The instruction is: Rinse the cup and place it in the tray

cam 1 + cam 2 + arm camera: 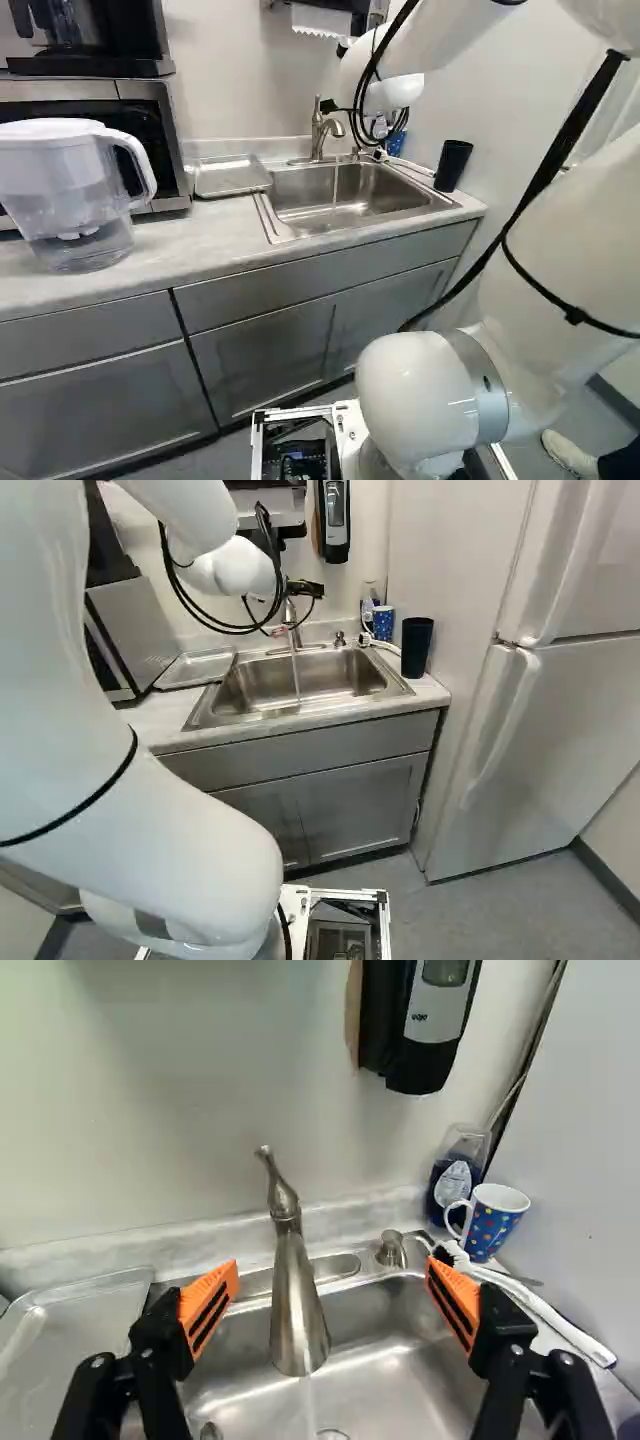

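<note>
My gripper (pixel 305 588) is over the back of the sink, near the faucet. In the wrist view the gripper (pixel 332 1268) stands open, its fingers wide apart, with the faucet (pixel 297 1310) seen between them. Water runs from the spout into the metal sink (pixel 238 688). A black cup (pixel 417 647) stands upright on the counter right of the sink in the right base view. Behind it is a blue dotted mug (pixel 490 1222), upright in the back corner. The flat metal tray (pixel 232 176) lies between sink and microwave. Which cup is meant, I cannot tell.
A clear bottle with dark liquid (pixel 456 1178) and a white-handled brush (pixel 555 1320) are near the mug. A soap dispenser (pixel 420 1025) hangs above. A water pitcher (pixel 75 200) and microwave (pixel 150 130) are left of the tray; a fridge (pixel 560 720) stands at the right.
</note>
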